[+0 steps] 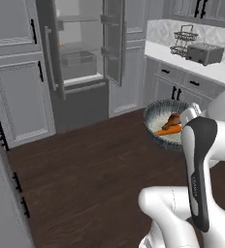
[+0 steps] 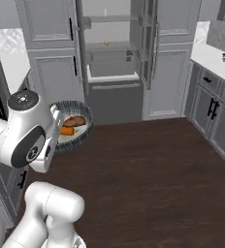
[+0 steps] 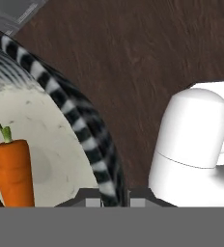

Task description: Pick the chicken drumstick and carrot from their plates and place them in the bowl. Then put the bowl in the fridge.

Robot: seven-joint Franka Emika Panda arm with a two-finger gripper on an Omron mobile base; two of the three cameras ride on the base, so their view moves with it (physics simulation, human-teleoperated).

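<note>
My gripper (image 3: 113, 200) is shut on the striped dark rim of the bowl (image 3: 92, 144) and holds it above the wooden floor. The bowl (image 1: 152, 127) hangs right of centre in the left base view, just in front of my forearm. Inside it lie the orange carrot (image 1: 168, 130) and the brown chicken drumstick (image 1: 171, 119). The right base view has the bowl (image 2: 88, 127) at left, with the carrot (image 2: 67, 131) and drumstick (image 2: 74, 121) in it. The carrot (image 3: 12, 171) lies close to my fingers. The fridge (image 1: 80, 63) stands ahead with both doors open. The plates are out of view.
A counter (image 1: 216, 70) on the right carries a toaster (image 1: 205, 52) and a wire rack (image 1: 184, 41). Tall grey cabinets (image 1: 17, 92) flank the fridge (image 2: 112, 58). A small orange item (image 2: 106, 43) sits on a fridge shelf. Dark wood floor (image 2: 148, 164) stretches to the fridge.
</note>
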